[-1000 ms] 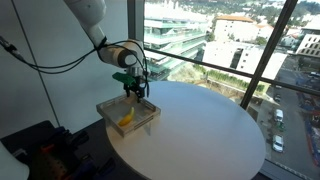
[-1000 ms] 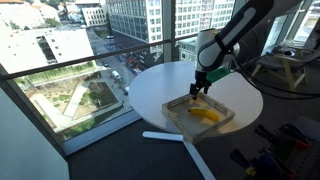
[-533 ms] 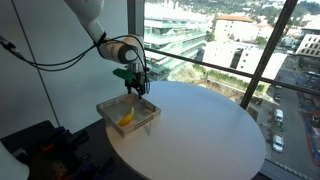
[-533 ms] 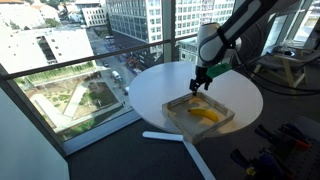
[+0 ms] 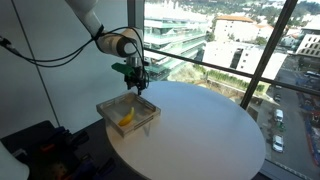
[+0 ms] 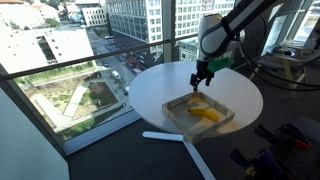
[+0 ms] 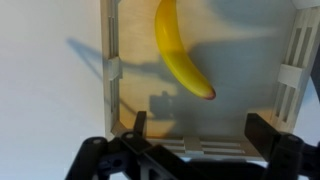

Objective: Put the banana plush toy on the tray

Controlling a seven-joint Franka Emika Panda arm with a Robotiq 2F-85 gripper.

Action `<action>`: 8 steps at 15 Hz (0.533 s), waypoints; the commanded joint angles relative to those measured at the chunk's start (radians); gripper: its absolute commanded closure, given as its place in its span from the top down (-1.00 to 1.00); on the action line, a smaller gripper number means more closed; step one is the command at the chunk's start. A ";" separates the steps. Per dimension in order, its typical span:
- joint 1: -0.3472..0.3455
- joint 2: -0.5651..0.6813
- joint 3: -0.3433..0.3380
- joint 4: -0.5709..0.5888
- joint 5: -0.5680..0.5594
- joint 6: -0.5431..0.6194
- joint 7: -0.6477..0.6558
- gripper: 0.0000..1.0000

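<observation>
While the gripper (image 7: 198, 135) hung wide open and empty at the bottom of the wrist view, the banana plush toy (image 7: 180, 50) lay inside the tray (image 7: 108, 70), top middle. If it dipped low, it might bump the tray wall and push the tray.

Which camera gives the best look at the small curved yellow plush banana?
The wrist view: the curved yellow plush banana appears large from directly above, lying inside the square wooden tray. In both exterior views the banana is only a small yellow patch.
</observation>
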 commanded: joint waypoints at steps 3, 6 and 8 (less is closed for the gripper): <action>0.007 -0.089 -0.008 -0.054 -0.030 -0.030 0.045 1.00; 0.004 -0.123 -0.006 -0.080 -0.033 -0.030 0.042 1.00; 0.002 -0.147 -0.004 -0.098 -0.033 -0.031 0.038 1.00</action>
